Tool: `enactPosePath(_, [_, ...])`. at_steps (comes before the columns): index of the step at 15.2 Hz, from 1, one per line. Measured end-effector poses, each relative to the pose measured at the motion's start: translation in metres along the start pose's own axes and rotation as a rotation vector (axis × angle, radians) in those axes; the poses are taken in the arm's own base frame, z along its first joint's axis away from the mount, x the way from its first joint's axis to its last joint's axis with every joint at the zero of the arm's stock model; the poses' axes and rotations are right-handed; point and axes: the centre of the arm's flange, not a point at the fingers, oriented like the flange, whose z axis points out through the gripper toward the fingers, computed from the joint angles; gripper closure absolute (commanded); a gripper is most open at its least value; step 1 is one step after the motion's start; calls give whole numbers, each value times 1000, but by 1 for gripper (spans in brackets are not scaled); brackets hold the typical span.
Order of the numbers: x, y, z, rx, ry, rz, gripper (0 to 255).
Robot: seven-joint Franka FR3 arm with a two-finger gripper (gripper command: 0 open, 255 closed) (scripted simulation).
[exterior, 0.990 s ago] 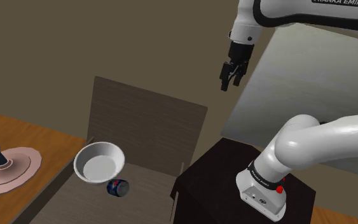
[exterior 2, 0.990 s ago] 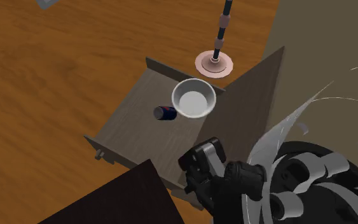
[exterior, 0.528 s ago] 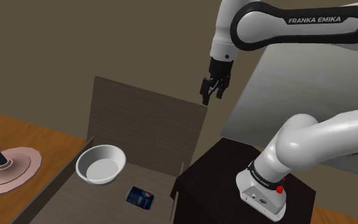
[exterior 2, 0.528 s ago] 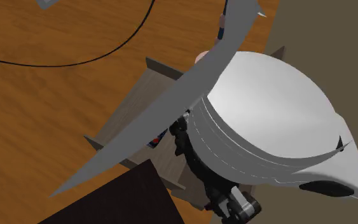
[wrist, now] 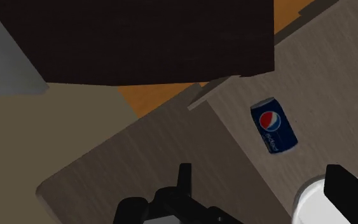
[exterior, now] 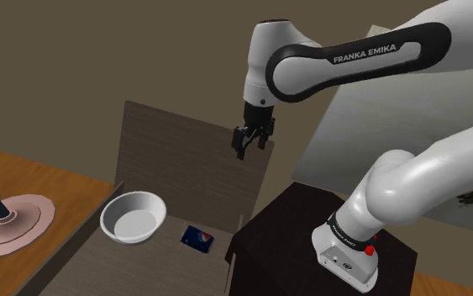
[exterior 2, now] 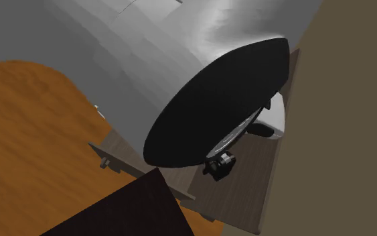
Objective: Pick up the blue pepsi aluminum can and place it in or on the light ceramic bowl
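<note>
Nearest, the dark stand [exterior: 310, 227] — and close by its side, the grey drawer [exterior: 142, 269]. The can [exterior: 197, 239] lies on its side on the drawer floor, at the edge next to the stand, logo up. Just beside it, not touching, the white bowl [exterior: 132, 217] sits upright toward the drawer's opposite wall. Higher up and further back, the gripper [exterior: 244, 152] hangs in the air by the top edge of the drawer's tall back panel [exterior: 184, 160] — fingers spread wide, nothing between them. From the wrist view the can lies out ahead of the fingers, clear of both.
</note>
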Motion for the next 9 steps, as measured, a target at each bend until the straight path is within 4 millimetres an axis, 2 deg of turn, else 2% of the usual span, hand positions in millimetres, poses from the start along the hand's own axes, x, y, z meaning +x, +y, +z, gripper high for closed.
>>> enactPosePath(9, [38, -85, 73, -8, 15, -4, 0])
